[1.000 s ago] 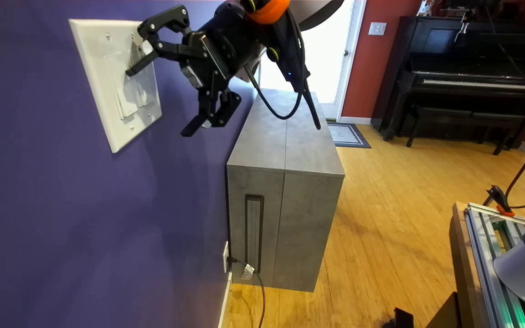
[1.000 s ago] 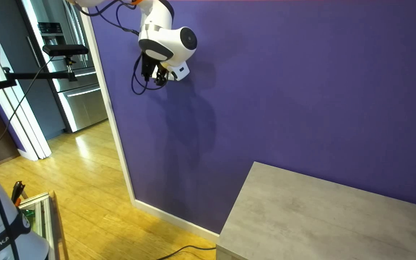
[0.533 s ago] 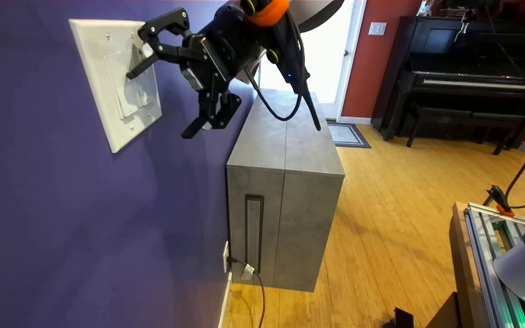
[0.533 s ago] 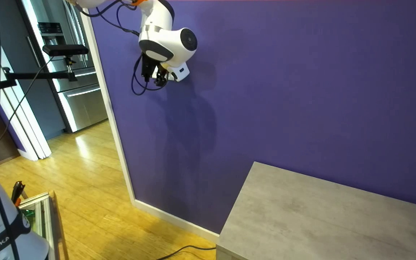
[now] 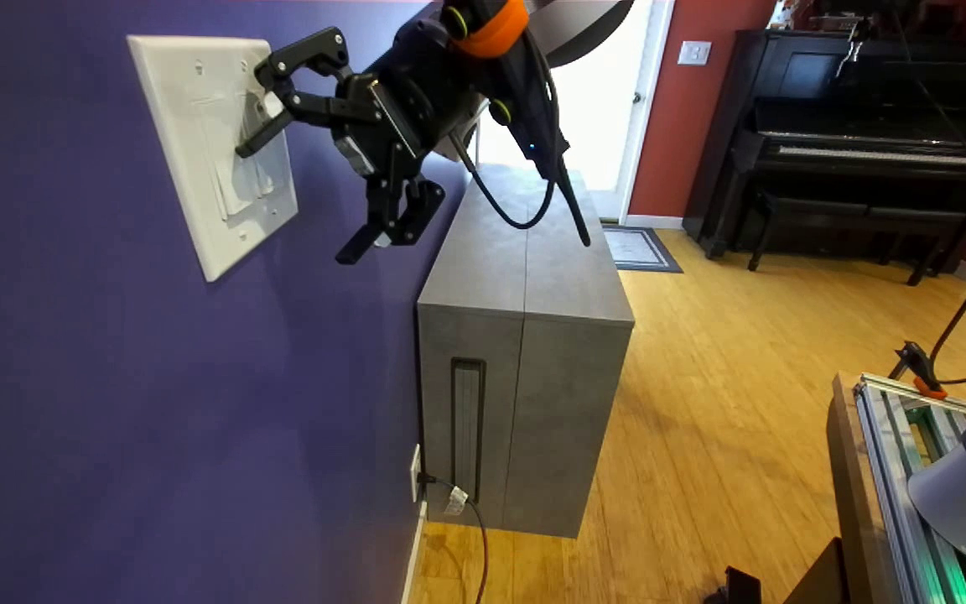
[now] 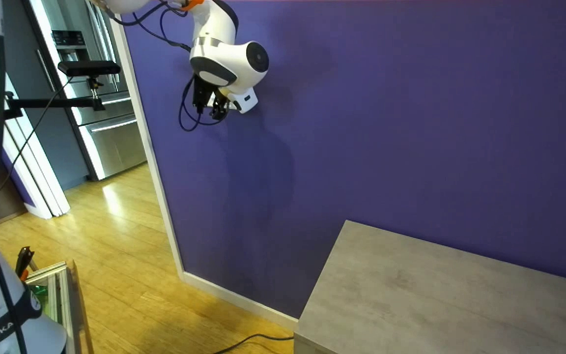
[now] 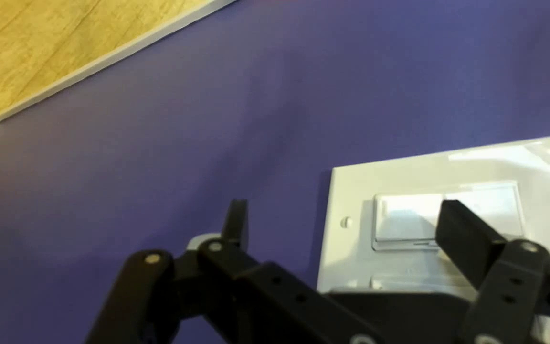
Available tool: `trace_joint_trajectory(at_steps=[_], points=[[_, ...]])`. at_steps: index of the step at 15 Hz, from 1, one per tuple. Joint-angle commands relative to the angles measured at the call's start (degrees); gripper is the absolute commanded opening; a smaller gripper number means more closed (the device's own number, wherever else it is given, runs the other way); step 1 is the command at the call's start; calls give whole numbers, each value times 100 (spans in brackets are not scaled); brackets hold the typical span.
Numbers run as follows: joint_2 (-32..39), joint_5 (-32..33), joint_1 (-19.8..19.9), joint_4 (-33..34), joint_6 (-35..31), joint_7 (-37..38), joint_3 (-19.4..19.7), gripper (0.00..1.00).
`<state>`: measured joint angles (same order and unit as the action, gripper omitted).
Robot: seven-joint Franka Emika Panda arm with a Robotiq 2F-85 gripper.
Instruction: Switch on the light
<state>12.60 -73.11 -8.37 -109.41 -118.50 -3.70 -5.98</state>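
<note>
The light's switch is a cream-white wall plate on the purple wall, with two tall side-by-side rockers. The plate also shows at the lower right of the wrist view, with one rocker plain and the second partly hidden by my gripper. No lamp is in view. My gripper is open and empty. In the wrist view one finger lies in front of the rocker near its middle; I cannot tell whether it touches. The other finger is over bare wall past the plate's edge. In an exterior view the hand is mostly hidden.
A grey cabinet stands against the wall below the gripper; its top also shows in an exterior view. A wall outlet with a plugged cable is low on the wall. A metal-framed bench holds the robot base.
My gripper has moved slightly down along the plate, its upper finger sliding lower in front of the rockers. The arm has sunk a little in both exterior views. The fingers stay spread.
</note>
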Motion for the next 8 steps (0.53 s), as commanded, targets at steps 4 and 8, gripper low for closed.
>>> trace_joint_trajectory(at_steps=[4,8], points=[[-129,-90,29,1,65,97,-52,100],[-658,38,50,-305,164,232,-28,100]])
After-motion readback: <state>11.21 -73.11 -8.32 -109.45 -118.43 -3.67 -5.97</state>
